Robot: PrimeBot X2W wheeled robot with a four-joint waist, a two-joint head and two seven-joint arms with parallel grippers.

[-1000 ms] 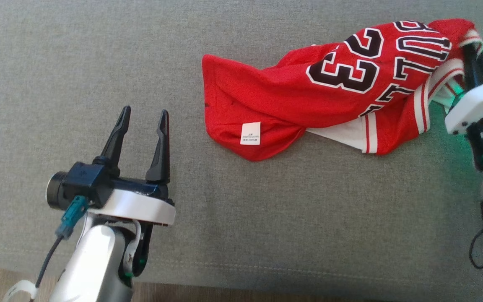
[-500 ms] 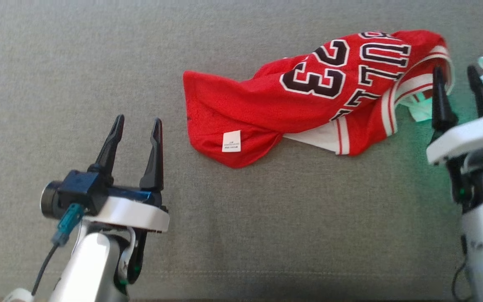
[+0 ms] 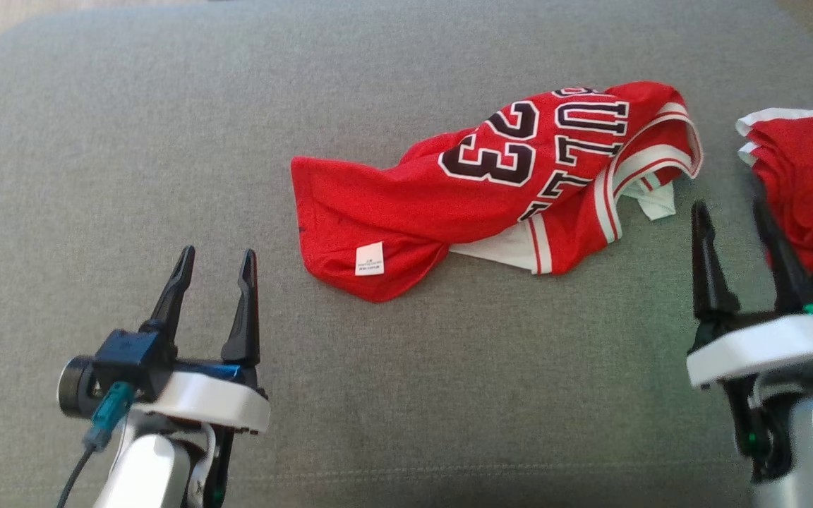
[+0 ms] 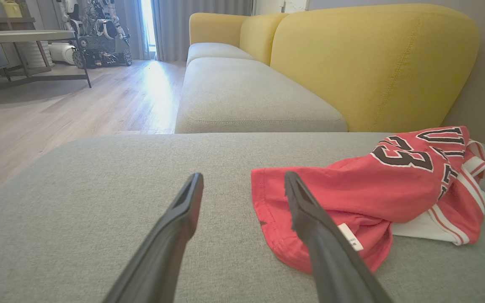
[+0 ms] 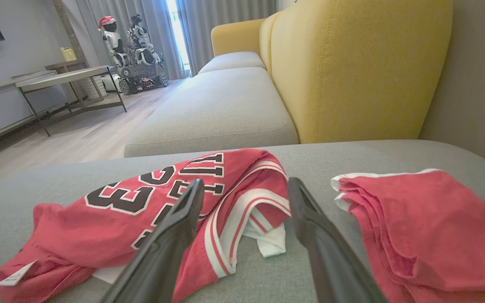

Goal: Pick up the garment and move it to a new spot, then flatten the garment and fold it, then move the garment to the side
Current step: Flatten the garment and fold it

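Lying crumpled on the grey cushion [image 3: 131, 141], the red jersey [image 3: 463, 197] is sitting between the two arms, touching neither. The left gripper [image 3: 217, 250] is hovering near the jersey's hem corner, which is lying just ahead and to its right; its fingers are standing wide apart and holding nothing. The right gripper [image 3: 729, 201] is hovering with the jersey's striped edge just ahead and to its left, its fingers also spread wide and gripping nothing. A second red garment [image 3: 809, 183] is lying beside its right finger; I cannot tell whether they are touching.
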